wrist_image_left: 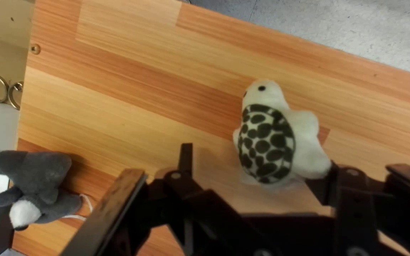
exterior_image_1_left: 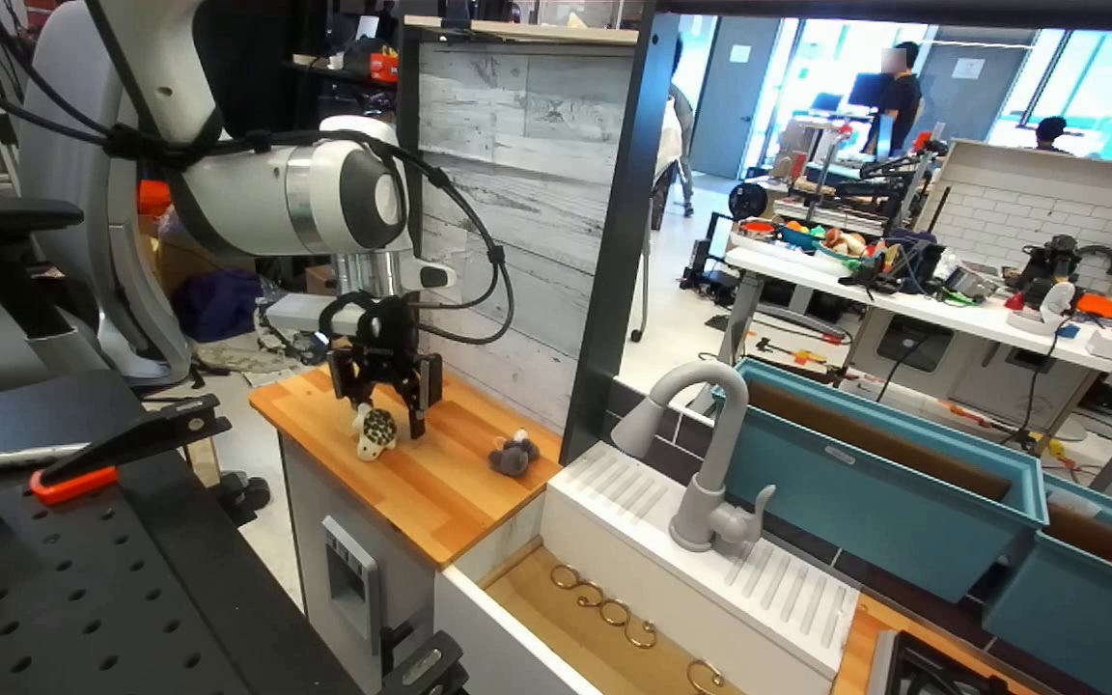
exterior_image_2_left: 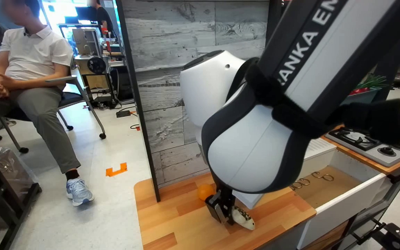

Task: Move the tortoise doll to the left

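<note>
The tortoise doll is whitish with a dark-spotted shell. It lies on the wooden counter in both exterior views [exterior_image_1_left: 378, 430] [exterior_image_2_left: 243, 218] and in the wrist view [wrist_image_left: 266, 145]. My gripper [wrist_image_left: 257, 172] is open around the rear of the doll, low over the counter. In the wrist view the left finger stands apart from the doll with a wide gap. The right finger is at the doll's hind foot, and I cannot tell whether they touch. The gripper also shows in both exterior views [exterior_image_1_left: 388, 410] [exterior_image_2_left: 223, 211].
A dark grey plush toy with a white face lies beside the gripper [wrist_image_left: 36, 185] [exterior_image_1_left: 514, 454]. An orange ball [exterior_image_2_left: 205, 192] sits near the grey plank wall [exterior_image_1_left: 527, 193]. An open compartment with brass rings [exterior_image_1_left: 604, 608] and a grey faucet [exterior_image_1_left: 710, 463] adjoin the wooden counter [exterior_image_1_left: 450, 502].
</note>
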Available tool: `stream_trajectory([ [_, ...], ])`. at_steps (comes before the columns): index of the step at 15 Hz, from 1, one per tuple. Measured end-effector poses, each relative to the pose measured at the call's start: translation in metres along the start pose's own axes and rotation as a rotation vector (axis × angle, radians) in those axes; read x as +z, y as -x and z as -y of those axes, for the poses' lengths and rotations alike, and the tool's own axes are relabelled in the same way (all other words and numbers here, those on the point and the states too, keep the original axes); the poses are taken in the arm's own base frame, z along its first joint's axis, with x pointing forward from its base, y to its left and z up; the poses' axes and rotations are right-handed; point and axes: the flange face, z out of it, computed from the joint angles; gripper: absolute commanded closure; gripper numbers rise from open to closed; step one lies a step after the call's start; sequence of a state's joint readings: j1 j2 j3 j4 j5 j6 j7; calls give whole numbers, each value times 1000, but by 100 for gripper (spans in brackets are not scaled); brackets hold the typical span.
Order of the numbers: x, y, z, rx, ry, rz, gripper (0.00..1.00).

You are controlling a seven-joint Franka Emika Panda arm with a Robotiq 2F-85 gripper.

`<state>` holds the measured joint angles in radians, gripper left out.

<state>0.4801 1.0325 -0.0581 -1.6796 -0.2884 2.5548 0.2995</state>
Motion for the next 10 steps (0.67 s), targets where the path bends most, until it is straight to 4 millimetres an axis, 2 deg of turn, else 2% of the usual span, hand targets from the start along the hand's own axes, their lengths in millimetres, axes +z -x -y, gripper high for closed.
stream_trajectory([
  [6, -24, 26, -6, -25, 21, 23, 0],
  [10, -57, 46, -22, -11, 22, 21, 0],
])
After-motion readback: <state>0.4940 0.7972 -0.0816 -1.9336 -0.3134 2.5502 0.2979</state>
